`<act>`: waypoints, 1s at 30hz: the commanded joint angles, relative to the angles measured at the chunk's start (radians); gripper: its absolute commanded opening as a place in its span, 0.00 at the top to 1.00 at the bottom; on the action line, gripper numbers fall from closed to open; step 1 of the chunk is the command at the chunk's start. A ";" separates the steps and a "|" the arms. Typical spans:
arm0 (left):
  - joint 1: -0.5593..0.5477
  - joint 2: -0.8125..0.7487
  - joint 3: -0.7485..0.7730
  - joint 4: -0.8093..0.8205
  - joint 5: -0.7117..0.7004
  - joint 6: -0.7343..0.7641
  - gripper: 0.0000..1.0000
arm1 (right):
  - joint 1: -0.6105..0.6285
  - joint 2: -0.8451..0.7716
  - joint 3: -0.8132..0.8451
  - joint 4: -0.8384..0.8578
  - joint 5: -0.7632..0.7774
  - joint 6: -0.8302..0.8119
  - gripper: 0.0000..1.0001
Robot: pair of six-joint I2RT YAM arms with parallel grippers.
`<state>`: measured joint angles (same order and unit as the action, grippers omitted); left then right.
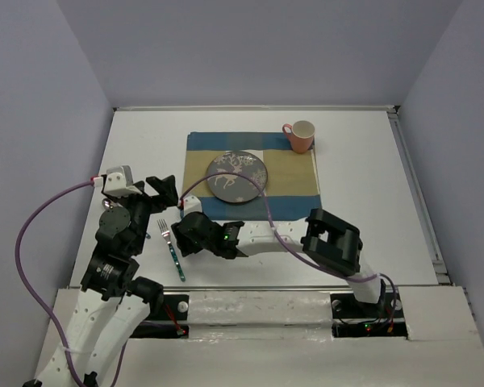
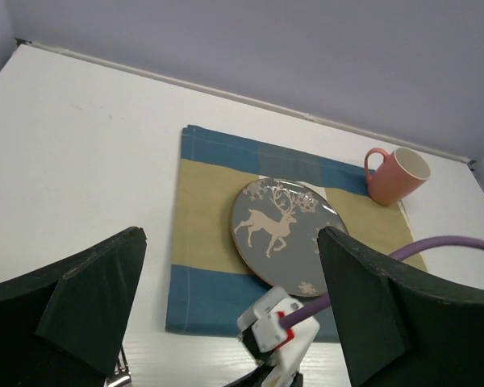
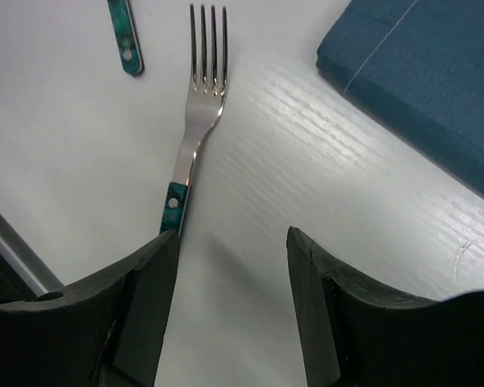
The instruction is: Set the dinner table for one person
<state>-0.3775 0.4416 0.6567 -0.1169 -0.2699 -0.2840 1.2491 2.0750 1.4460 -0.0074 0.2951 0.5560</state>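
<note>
The table [image 1: 371, 201] is spread before both arms, bearing a mat [image 1: 290, 173], plate [image 1: 238, 176] and mug [image 1: 301, 135]. A fork [image 3: 195, 137] is laid left of the mat. The right gripper [image 3: 232, 242] and left gripper [image 2: 230, 242] are parted, empty.

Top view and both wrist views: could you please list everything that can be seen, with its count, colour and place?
table: one, white, under everything.
mat: one, blue and tan, middle of the table.
plate: one, grey with a white deer, on the mat.
mug: one, pink, at the mat's far right corner.
fork: one, silver with a green handle, on the table left of the mat.
second handle: one, green, beside the fork; the rest is out of view.
cables: two, purple, one along each arm.
left gripper: black, open, empty.
right gripper: black, open, just right of the fork.
</note>
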 commanded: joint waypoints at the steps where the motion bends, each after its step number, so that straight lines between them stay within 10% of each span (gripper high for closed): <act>1: 0.006 -0.021 0.049 0.019 -0.101 -0.038 0.01 | 0.029 0.046 0.120 -0.104 0.076 -0.105 0.39; 19: 0.005 -0.053 0.052 -0.004 -0.196 -0.115 0.01 | 0.096 0.211 0.324 -0.177 0.021 -0.150 0.48; 25: 0.003 -0.058 0.049 0.002 -0.169 -0.109 0.01 | 0.105 0.250 0.373 -0.198 0.039 -0.127 0.62; 30: 0.000 -0.061 0.047 0.008 -0.147 -0.093 0.01 | 0.105 0.246 0.381 -0.198 0.099 -0.077 0.92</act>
<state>-0.3779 0.3923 0.6701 -0.1547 -0.4240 -0.3901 1.3491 2.3165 1.7733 -0.2028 0.3305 0.4435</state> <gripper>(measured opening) 0.989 0.157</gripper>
